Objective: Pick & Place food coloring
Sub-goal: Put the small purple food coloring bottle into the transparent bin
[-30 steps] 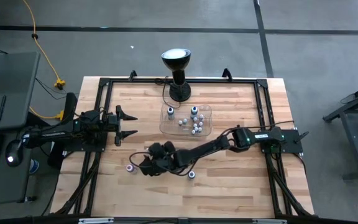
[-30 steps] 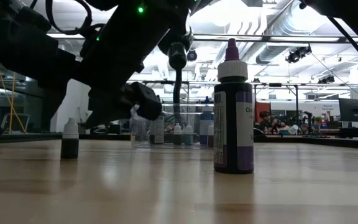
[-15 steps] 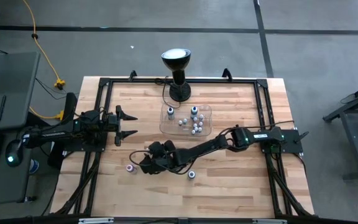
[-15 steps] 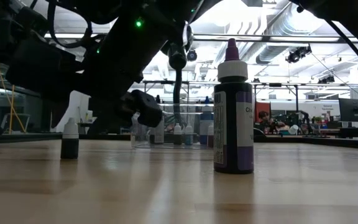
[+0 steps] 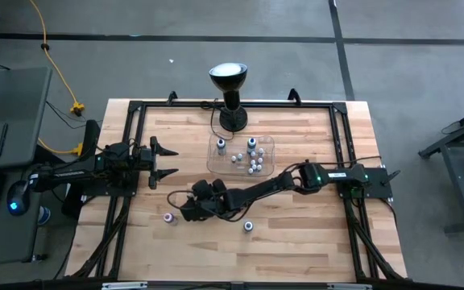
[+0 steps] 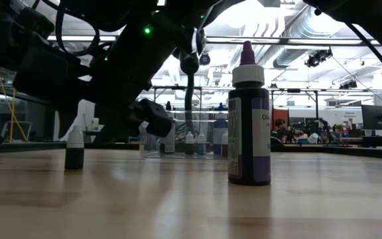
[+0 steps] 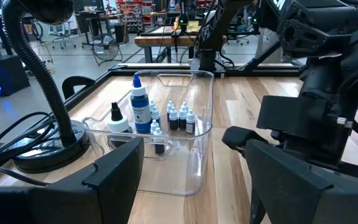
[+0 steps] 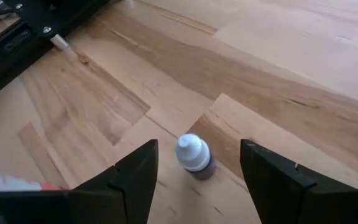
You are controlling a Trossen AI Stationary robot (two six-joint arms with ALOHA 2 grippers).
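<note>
A tiny food coloring bottle point(image 8: 193, 155) with a white cap and dark body stands upright on the wooden table, near its left front point(image 5: 168, 217). My right gripper point(image 5: 182, 211) hovers over it, slanting down and open. Its fingers point(image 8: 135, 180) stand on either side of the bottle without touching. A larger purple food coloring bottle point(image 6: 249, 119) stands alone nearer the front edge point(image 5: 249, 226). Several more food coloring bottles point(image 7: 166, 118) stand in the clear tray point(image 5: 216, 165). My left gripper point(image 5: 163, 161) waits open at the table's left side.
A black gooseneck lamp point(image 5: 229, 80) stands at the far edge behind the tray, its cord trailing on the wood. A black frame point(image 5: 135, 109) runs around the tabletop. Bare wood lies between the loose bottles and the near edge.
</note>
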